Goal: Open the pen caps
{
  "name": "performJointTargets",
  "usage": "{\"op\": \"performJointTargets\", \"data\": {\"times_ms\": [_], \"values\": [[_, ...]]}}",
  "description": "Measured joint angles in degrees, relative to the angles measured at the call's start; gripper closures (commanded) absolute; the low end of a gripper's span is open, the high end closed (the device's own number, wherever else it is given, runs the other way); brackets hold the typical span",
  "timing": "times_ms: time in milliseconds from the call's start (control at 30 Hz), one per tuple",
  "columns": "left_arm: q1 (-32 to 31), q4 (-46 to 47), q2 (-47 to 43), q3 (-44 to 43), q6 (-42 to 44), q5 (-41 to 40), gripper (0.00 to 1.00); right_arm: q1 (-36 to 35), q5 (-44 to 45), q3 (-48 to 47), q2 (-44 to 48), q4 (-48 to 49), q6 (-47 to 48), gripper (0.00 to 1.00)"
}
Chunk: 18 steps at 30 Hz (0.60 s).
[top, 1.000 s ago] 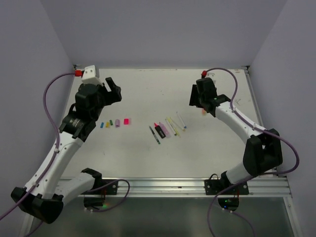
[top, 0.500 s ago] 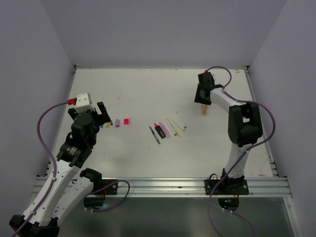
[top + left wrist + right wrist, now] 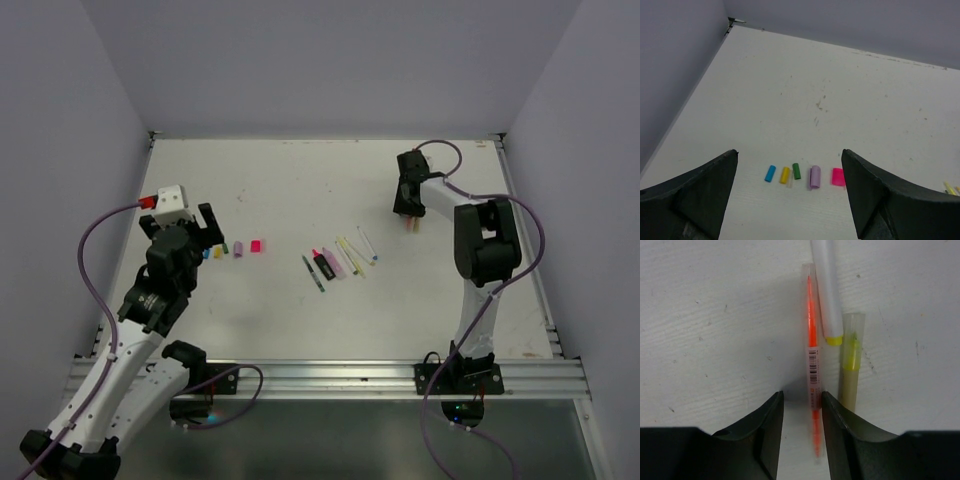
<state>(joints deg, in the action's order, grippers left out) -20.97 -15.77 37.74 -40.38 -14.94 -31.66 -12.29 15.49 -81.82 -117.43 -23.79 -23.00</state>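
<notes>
Table (image 3: 300,180), white, walled on three sides, seen from above w/ both arms based at near edge. L arm (image 3: 150,290) is bent up and stands well to L of pen row (image 3: 338,262), the landmark at table centre. R arm (image 3: 485,250) reaches to far R of pen row.

L gripper (image 3: 790,152): jaws spread wide, holding nothing, aimed at the caps (image 3: 796,171), which lie between it and pen row. R gripper (image 3: 801,395): low over table, jaws drawn narrow to straddle orange pen (image 3: 812,365). A sliver of table shows on one side of that pen, so judged not clamped yet.

Pen row: approx. six pens side by side, slanted; too small to tell which carry caps. Orange pen lies well apart from pen row, on its far-R side, w/ white pen (image 3: 826,290) and pale pen (image 3: 851,370) just beside it, all three roughly parallel.

Caps: five (blue, yellow, green, lilac, pink) in a short line near pen row on its L side, none on a pen.

Progress, as judged: five caps off, i.e. most of job done. Orange, white and pale pens appear to be what is left, orange one next, though a cap on it can't be made out for sure.
</notes>
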Motion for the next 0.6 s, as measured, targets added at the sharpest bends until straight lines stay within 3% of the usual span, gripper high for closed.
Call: {"op": "performJointTargets", "data": {"times_ms": [200,233,267,600], "values": [[0.85,0.52,0.33,0.00,0.22,1.36,0.13,0.00,-1.70,-1.11,-0.72,0.07,0.52,0.84],[1.07,0.70,0.48,0.02,0.22,1.73,0.13,0.00,-2.14,-1.11,-0.76,0.15,0.70,0.95],[1.27,0.85,0.70,0.02,0.22,2.14,0.13,0.00,-2.69,-1.11,-0.76,0.22,1.05,1.00],[1.77,1.73,5.46,-0.76,-2.05,15.39,0.12,-2.89,-7.65,3.54,4.44,2.62,3.48,1.00]]}}
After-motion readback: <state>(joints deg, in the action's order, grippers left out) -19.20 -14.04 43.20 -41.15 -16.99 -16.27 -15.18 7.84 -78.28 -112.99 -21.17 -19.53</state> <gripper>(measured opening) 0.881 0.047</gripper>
